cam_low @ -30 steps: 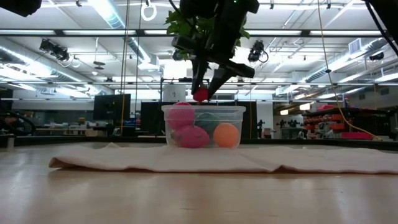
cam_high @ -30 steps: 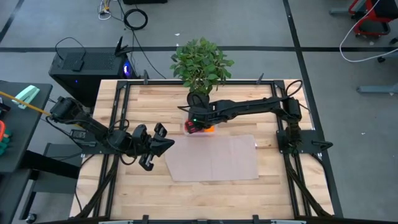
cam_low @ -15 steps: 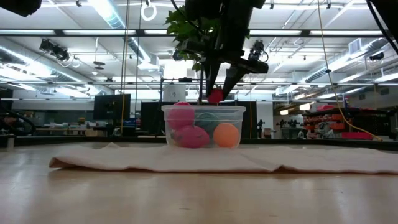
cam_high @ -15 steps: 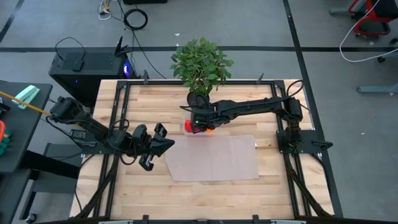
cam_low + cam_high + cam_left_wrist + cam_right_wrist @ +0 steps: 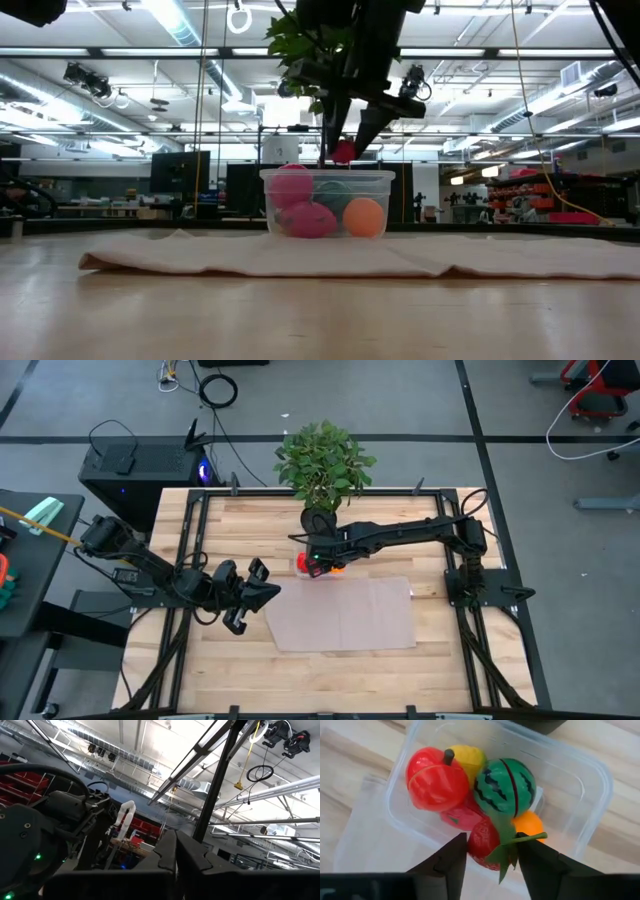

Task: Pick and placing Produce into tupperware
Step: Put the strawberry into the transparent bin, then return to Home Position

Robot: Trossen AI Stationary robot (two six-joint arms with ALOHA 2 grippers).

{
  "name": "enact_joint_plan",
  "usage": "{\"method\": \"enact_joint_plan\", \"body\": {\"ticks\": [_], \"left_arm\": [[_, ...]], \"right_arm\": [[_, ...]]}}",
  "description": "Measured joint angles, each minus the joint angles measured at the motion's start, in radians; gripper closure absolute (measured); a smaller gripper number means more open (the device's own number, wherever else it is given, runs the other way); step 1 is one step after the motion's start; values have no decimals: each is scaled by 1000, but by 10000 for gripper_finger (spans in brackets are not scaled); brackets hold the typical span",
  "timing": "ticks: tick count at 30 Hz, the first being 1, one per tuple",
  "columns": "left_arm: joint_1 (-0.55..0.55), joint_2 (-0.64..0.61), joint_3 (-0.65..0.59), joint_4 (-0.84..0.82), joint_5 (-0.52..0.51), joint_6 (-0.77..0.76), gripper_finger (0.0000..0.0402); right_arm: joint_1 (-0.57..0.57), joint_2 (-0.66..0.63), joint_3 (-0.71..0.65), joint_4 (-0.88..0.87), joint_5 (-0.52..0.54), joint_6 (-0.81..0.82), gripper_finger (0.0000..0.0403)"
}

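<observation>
- The right hand (image 5: 490, 851) hangs just above the tupperware (image 5: 590, 785), its two fingers closed on a small red strawberry (image 5: 484, 843) with a green leafy top. Holding the piece over the open mouth means it would fall inside the walls when let go, I judge.
- In the low view the same right hand (image 5: 345, 145) points down with the strawberry (image 5: 344, 152) a little above the rim, not yet among the other pieces.
- Below it, the tupperware already holds a red apple (image 5: 436, 779), a yellow fruit (image 5: 466, 758), a striped green watermelon (image 5: 504, 786), an orange piece (image 5: 530, 824) and a further pinkish-red piece (image 5: 462, 816), all touching and heaped together. The pile looks nearly as high as the walls, but the strawberry has ample room beside it.
- The tupperware (image 5: 322, 565) stands at the far edge of a flat translucent mat (image 5: 345, 612) on the wooden worktop (image 5: 240, 520), just beside the potted plant (image 5: 322, 463).
- No loose produce shows on the worktop, so this reads as the last piece.
- The left hand (image 5: 256, 588) waits well apart near the mat's left edge, its fingers pressed together and empty.
</observation>
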Motion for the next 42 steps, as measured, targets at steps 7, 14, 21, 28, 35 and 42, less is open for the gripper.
{"method": "enact_joint_plan", "body": {"ticks": [7, 14, 21, 28, 35, 42], "left_arm": [[0, 0, 0, 0, 0, 1, 396], [0, 0, 0, 0, 0, 0, 375], [0, 0, 0, 0, 0, 0, 395], [0, -1, 0, 0, 0, -2, 383], [0, -1, 0, 0, 1, -2, 385], [0, -1, 0, 37, 76, 71, 395]], "right_arm": [[0, 0, 0, 0, 0, -31, 175], [0, 0, 0, 8, 0, -31, 145], [0, 0, 0, 8, 0, -28, 144], [27, 0, 0, 7, 0, -11, 224], [63, -24, -2, -1, 8, -61, 389], [132, -135, -1, -149, 96, -88, 397]]}}
